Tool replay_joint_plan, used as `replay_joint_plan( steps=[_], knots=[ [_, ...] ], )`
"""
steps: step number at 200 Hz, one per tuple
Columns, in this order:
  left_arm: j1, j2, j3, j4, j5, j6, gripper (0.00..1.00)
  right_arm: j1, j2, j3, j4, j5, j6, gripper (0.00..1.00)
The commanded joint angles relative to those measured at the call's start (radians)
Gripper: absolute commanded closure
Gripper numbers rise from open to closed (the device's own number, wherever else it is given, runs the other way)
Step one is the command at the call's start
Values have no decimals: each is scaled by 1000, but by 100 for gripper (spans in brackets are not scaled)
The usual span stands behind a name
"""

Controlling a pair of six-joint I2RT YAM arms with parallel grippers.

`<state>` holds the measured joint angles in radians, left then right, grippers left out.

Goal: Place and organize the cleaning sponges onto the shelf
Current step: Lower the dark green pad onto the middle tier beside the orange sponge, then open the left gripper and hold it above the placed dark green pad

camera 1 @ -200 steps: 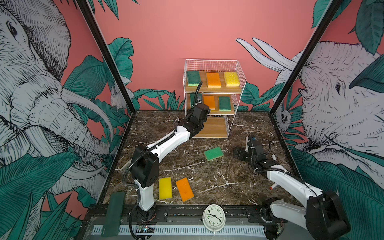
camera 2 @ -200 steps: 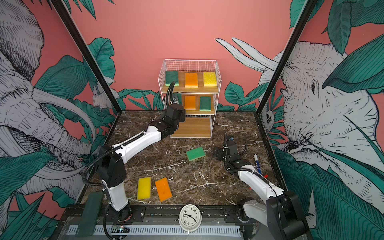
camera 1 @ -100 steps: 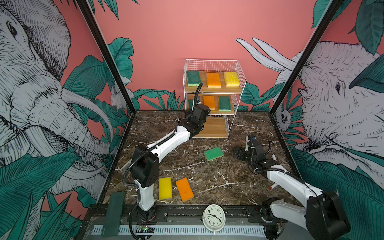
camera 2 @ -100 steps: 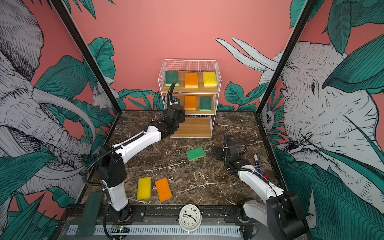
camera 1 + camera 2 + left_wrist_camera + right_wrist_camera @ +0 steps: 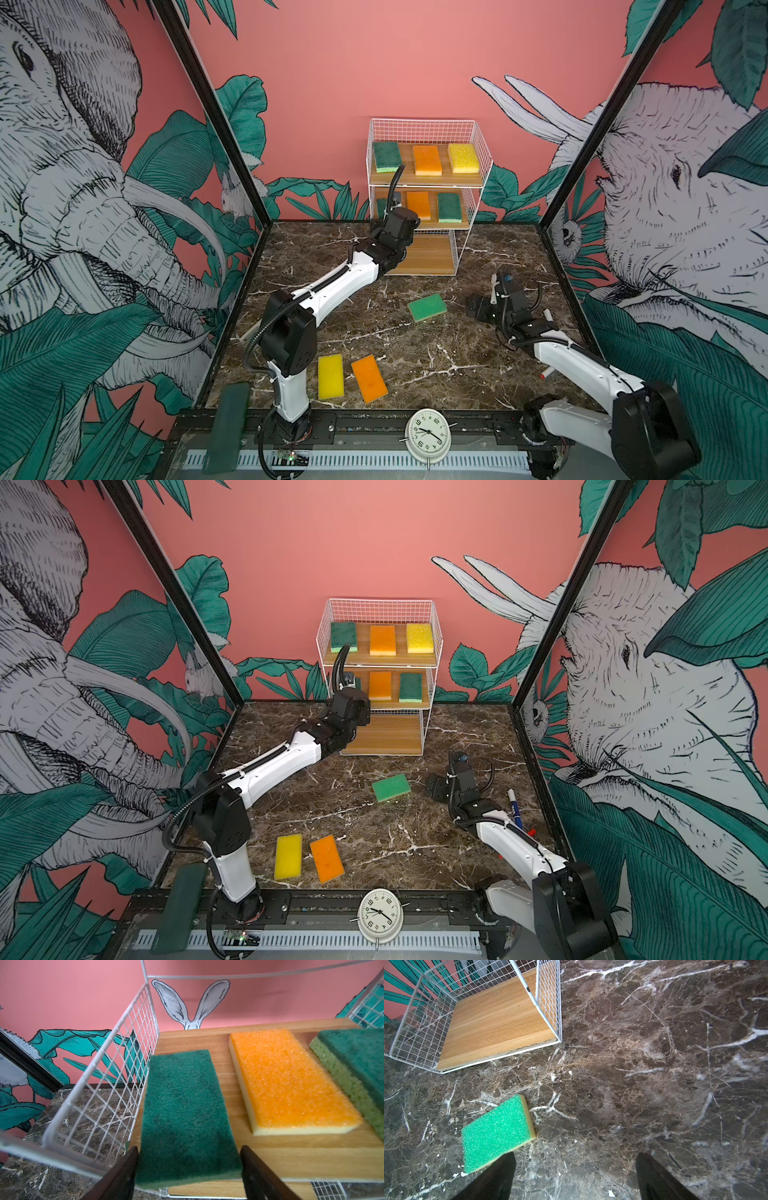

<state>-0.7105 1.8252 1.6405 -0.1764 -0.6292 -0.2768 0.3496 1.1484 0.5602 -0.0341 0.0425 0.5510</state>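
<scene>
The shelf (image 5: 422, 121) stands at the back with three sponges on its top board: green (image 5: 387, 156), orange (image 5: 427, 160) and yellow (image 5: 462, 158). The middle board (image 5: 291, 1159) holds an orange sponge (image 5: 291, 1082), a green one (image 5: 357, 1068) and a dark green sponge (image 5: 185, 1109) lying flat at its left end. My left gripper (image 5: 188, 1150) is open, a finger close by each side of that sponge. The bottom board (image 5: 496, 1020) is bare. On the table lie a green sponge (image 5: 497, 1130), a yellow one (image 5: 330, 376) and an orange one (image 5: 369, 378). My right gripper (image 5: 575, 1155) hangs open, empty, just right of the green one.
A marker pen (image 5: 514, 808) lies by the right arm near the right wall. A white clock (image 5: 428, 434) and a dark green block (image 5: 226, 419) sit on the front rail. The shelf's wire side (image 5: 99, 1093) stands close beside my left fingers.
The left jaws have widened a little around the dark green sponge on the middle board. Neither arm has visibly moved.
</scene>
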Motion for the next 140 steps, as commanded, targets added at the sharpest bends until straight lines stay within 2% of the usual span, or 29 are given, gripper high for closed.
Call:
replay_joint_plan(
  steps=[1, 57, 94, 122, 140],
  knots=[
    [3, -96, -20, -9, 35, -11, 23, -3, -20, -10, 23, -11, 14, 7],
    [3, -198, -104, -15, 59, -40, 23, -4, -68, -11, -12, -2, 12, 7],
    [3, -264, -162, -35, 87, -64, 26, -4, -92, -16, -27, 3, 14, 7],
    [3, -302, -194, -66, 146, -102, 32, -5, -100, -16, -31, 0, 13, 7],
    [3, -324, -216, -66, 213, -129, 33, -5, -101, -16, -31, 0, 12, 7]
  ],
)
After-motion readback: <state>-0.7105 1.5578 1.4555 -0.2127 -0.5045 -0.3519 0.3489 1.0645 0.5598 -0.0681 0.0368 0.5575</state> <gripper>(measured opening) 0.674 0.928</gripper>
